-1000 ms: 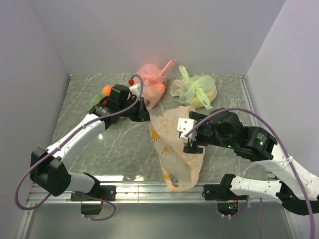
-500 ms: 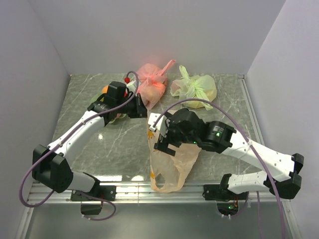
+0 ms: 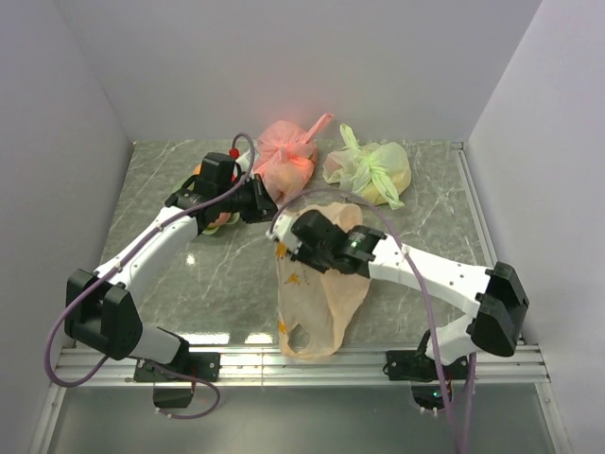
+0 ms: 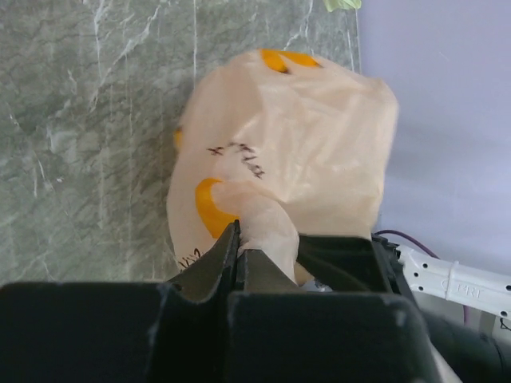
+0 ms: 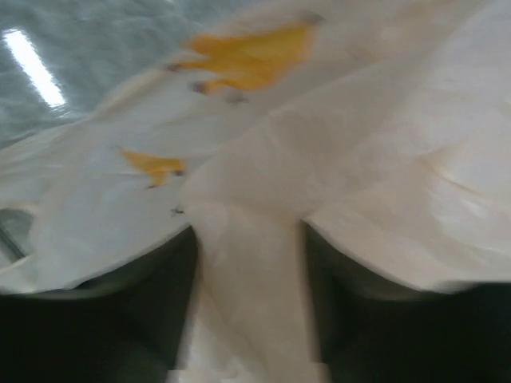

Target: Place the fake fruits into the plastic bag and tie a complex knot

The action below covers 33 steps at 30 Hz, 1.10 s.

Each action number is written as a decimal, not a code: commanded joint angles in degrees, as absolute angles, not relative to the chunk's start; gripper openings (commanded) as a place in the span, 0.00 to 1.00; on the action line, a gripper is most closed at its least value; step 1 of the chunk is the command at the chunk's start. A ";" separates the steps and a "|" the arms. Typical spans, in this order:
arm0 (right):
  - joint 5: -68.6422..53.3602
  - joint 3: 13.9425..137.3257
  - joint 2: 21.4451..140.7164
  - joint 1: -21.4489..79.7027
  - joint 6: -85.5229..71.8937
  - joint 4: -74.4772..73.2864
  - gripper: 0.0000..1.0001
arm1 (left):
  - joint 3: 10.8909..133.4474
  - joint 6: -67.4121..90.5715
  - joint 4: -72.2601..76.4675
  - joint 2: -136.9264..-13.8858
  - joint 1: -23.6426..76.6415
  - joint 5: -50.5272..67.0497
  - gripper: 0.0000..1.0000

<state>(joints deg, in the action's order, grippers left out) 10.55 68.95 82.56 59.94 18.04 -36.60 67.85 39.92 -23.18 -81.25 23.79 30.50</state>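
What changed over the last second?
Right end effector swept left across the plastic bag to its far left part, fingers straddling a fold. The bag bunched narrower and shifted left. Left end effector drew back slightly, still pinching the bag. Pink bag and green bag stayed put.

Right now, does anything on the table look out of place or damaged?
Nothing looks spilled or torn. The plastic bag lies limp and crumpled, reaching the table's near edge; the left tool pinches its far end.

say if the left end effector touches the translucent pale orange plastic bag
Touching: the left wrist view shows the left end effector pinching a fold of the bag.
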 commanded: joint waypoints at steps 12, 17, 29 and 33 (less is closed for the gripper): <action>-39.19 80.42 74.61 36.57 -8.92 -37.00 0.00 | 60.92 26.81 -20.65 -67.16 18.81 36.47 0.71; -51.29 73.14 73.67 30.86 -27.45 -26.40 0.00 | 54.69 22.95 -22.49 -61.18 19.07 34.29 0.99; -64.25 50.38 67.41 24.10 -58.12 13.24 0.00 | 47.73 19.42 -24.18 -65.48 18.98 31.69 0.98; -66.00 45.27 68.55 19.61 -67.57 27.83 0.00 | 45.79 19.60 -21.88 -67.67 18.55 40.58 0.67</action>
